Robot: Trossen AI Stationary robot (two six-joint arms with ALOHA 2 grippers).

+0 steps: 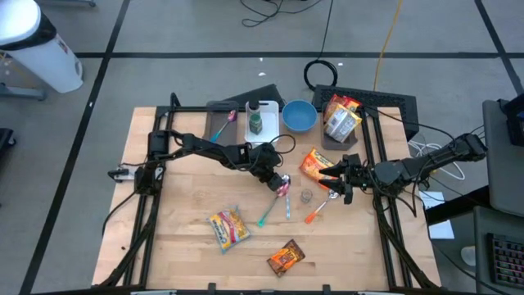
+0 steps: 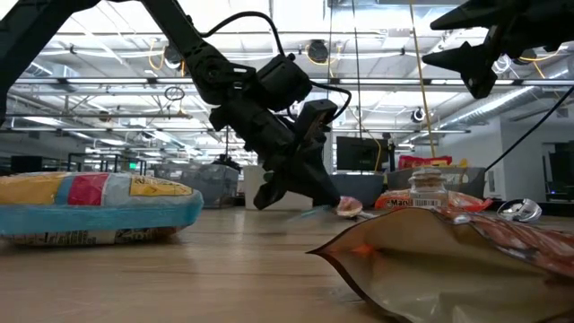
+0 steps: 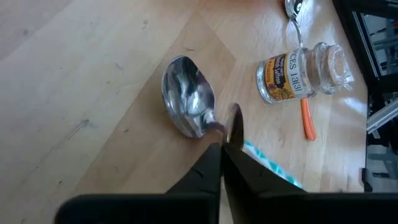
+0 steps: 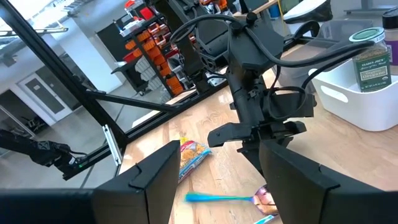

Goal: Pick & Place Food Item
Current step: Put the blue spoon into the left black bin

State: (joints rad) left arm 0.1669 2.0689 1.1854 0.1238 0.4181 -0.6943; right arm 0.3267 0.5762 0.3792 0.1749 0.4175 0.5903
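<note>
High view: my left gripper (image 1: 281,184) sits mid-table over a metal spoon (image 1: 285,187); my right gripper (image 1: 334,182) hovers by an orange snack bag (image 1: 314,165).
Left wrist view: fingers (image 3: 219,163) pinched on the spoon's neck.
Right wrist view: fingers (image 4: 155,171) apart, empty.

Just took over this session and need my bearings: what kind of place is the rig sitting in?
Most likely a robotics lab or industrial workspace, not a kitchen. The low view shows an open ceiling with pipes and strip lights and monitors behind the wooden table; the high view shows a concrete floor with cables.
</note>
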